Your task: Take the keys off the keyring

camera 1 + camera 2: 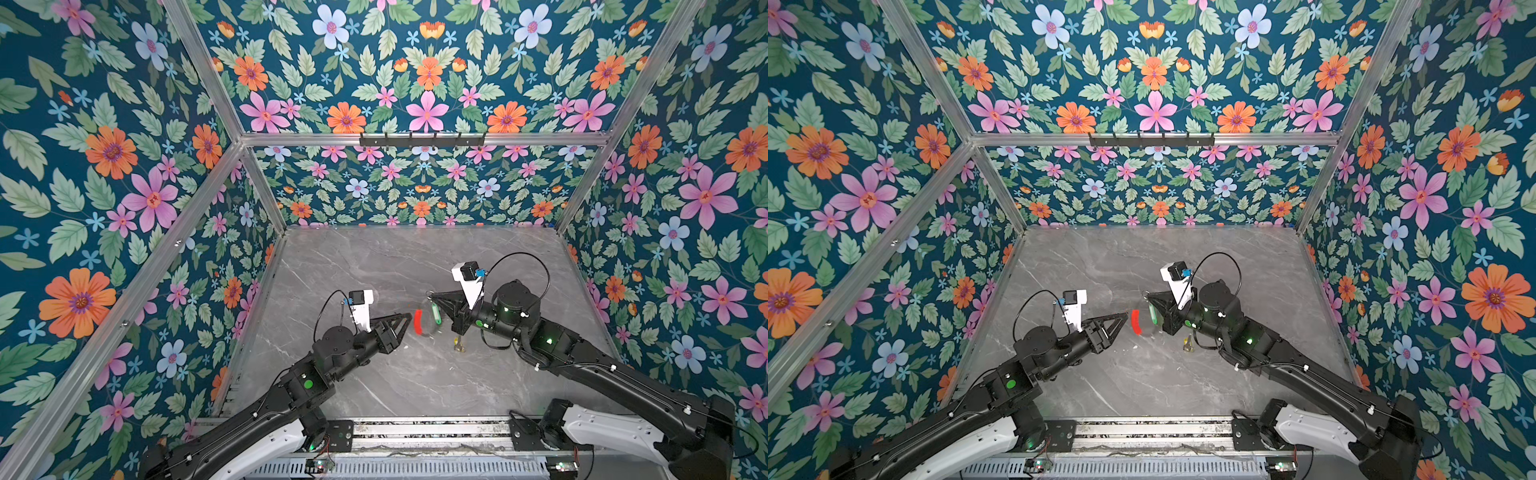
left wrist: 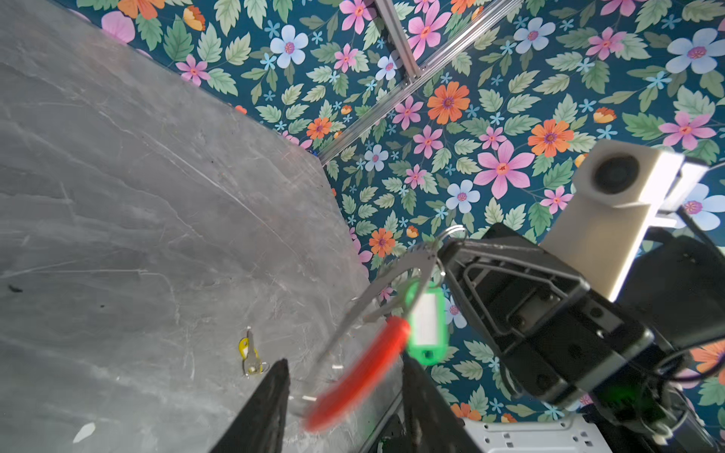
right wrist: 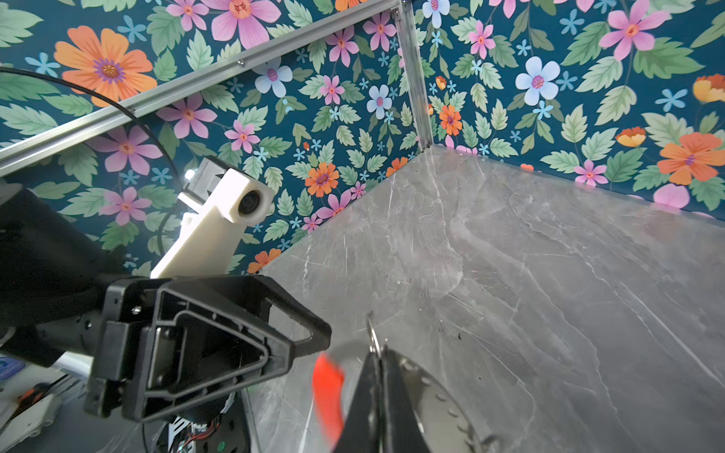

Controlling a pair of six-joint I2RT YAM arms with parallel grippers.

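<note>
Keyring (image 1: 418, 322) hangs over desk (image 1: 374, 270) middle, right gripper (image 3: 378, 353) clamped on its silver loop (image 3: 372, 333), green-tagged key (image 2: 425, 321) still attached; brass-yellow key (image 2: 250, 357) lies free on desk; left gripper (image 2: 345, 368) half-open, empty, beside red segment (image 3: 329, 388): one key left.

**Left jaws apart, right jaws clamped**

Your left arm stretches in from the near left, and your left gripper (image 1: 406, 317) points toward the middle with a clear gap between its jaws. Your right arm reaches in from the near right. Your right gripper (image 1: 431, 295) has its jaws pressed together on the keyring (image 1: 418, 322). The two grippers' tips sit near each other, not touching.
</note>
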